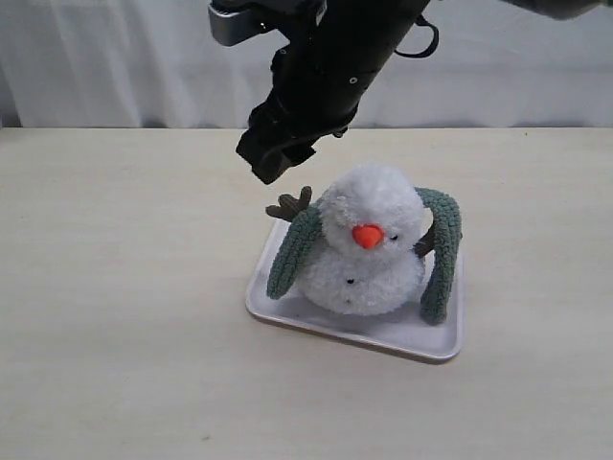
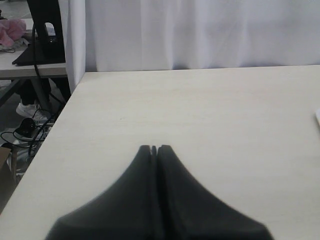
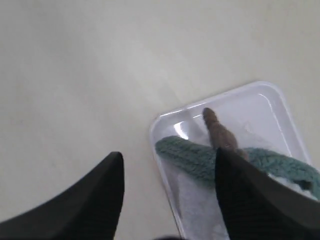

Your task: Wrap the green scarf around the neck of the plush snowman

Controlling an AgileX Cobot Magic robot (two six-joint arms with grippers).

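While the right hand (image 3: 168, 153) hangs spread, the green scarf (image 1: 442, 244) drapes crosswise — ends down.

- My right arm (image 1: 330, 57) is matte black and chunky, built of blocky stacked segments.
- A black housing (image 1: 230, 24) caps the arm's upper left end.
- A thin black cable (image 1: 427, 38) loops out from the arm's right side.
- I see the right gripper (image 1: 269, 169) as a squared black block. Its fingers (image 3: 90, 205) are broad black wedges with blunt tips.
- The left gripper (image 2: 154, 148) shows two smooth black wedges with small flat tips.
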